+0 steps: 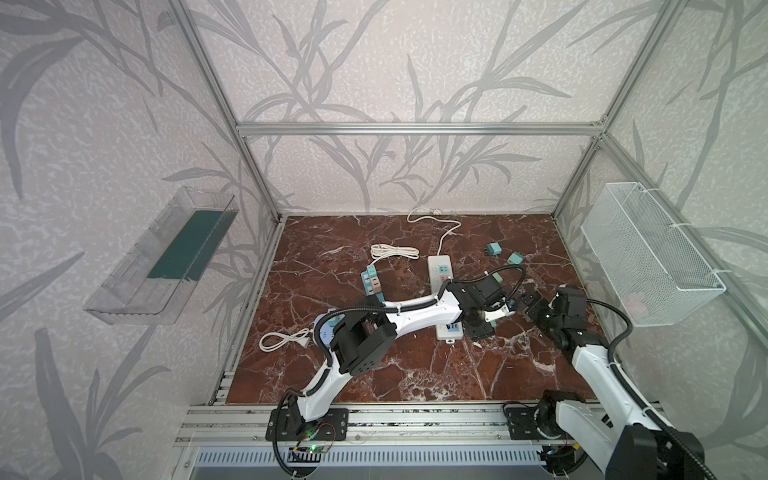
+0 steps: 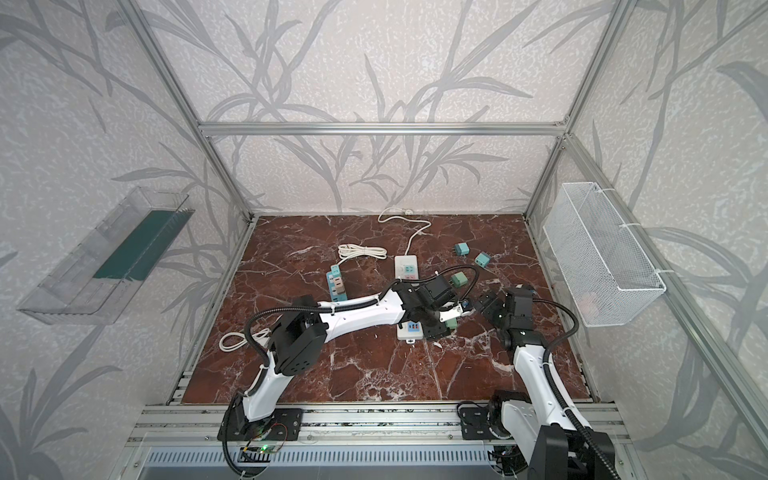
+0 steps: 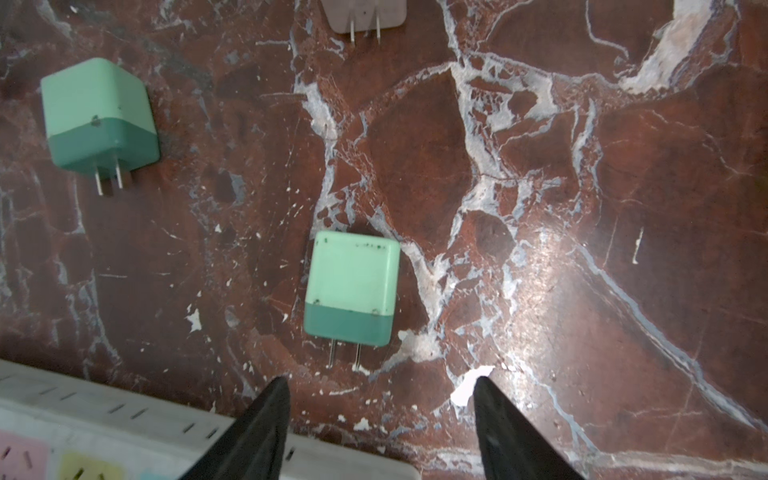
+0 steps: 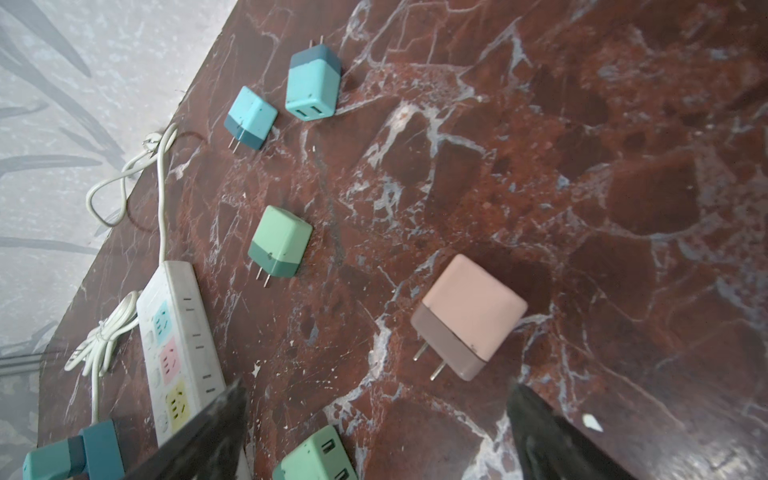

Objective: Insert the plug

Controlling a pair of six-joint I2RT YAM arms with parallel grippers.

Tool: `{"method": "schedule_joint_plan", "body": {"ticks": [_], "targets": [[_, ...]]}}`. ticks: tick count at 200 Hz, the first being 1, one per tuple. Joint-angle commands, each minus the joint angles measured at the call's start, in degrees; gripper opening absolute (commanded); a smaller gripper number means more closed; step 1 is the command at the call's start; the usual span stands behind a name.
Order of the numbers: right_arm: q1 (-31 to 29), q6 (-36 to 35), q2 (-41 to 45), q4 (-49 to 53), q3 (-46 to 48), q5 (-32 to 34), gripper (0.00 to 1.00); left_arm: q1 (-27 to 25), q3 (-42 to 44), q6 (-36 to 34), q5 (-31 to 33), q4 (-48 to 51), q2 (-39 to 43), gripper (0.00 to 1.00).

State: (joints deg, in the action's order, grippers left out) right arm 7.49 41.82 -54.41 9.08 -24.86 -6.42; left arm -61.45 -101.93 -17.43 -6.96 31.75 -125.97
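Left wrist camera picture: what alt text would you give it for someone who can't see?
A mint-green plug lies flat on a red-brown marble table, its two prongs pointing toward the open, empty left gripper. A second green plug, a pinkish plug cut off at the edge, and the corner of a white power strip also show.

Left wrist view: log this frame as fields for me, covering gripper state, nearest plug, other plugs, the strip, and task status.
gripper: left gripper open, nothing between the jaws
nearest item: green plug, flat on the marble table, prongs pointing toward the gripper, not gripped
other plugs: second green plug, flat; pinkish plug, cut off by the frame edge
strip: power strip, white, visible sockets empty
task status: no plug inserted in this view
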Motion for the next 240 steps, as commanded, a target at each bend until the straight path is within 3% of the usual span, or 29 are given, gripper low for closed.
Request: {"method": "schedule_joint_plan", "body": {"ticks": [1, 73, 119, 178, 204, 212, 225, 240], "targets": [[1.9, 2.1, 0.0, -0.5, 1.2, -2.5, 0.96, -0.2, -1.2, -2.1, -0.7, -3.5, -1.4, 0.71], [3.2, 2.6, -0.5, -2.6, 2.0, -4.6, 0.96, 0.0, -2.3, -2.8, 1.1, -7.5, -5.9, 0.69], [3.2, 2.5, -0.3, -3.6, 2.5, -5.0, 0.96, 0.4, -4.3, -3.0, 1.1, -6.6, -8.5, 0.60], [3.2, 1.9, 1.3, -4.2, 2.9, -5.0, 0.96, 0.5, -3.5, -2.2, 1.0, -5.6, -8.2, 0.39], [3.2, 1.8, 1.3, -4.3, 2.9, -5.3, 0.96, 0.6, -3.6, -1.7, 0.9, -4.0, -8.0, 0.43], [3.2, 1.7, 1.4, -4.4, 2.9, -5.4, 0.96, 0.6, -4.1, -1.5, 0.1, -3.0, -7.6, 0.38], [3.2, 1.7, 1.6, -4.8, 3.1, -5.6, 0.96, 0.5, -3.5, -0.8, 0.8, -3.5, -6.4, 0.19], [3.2, 1.5, 2.0, -5.2, 3.0, -5.3, 0.96, 0.6, -0.5, -0.4, 1.9, -7.2, -3.4, 0.08]]}}
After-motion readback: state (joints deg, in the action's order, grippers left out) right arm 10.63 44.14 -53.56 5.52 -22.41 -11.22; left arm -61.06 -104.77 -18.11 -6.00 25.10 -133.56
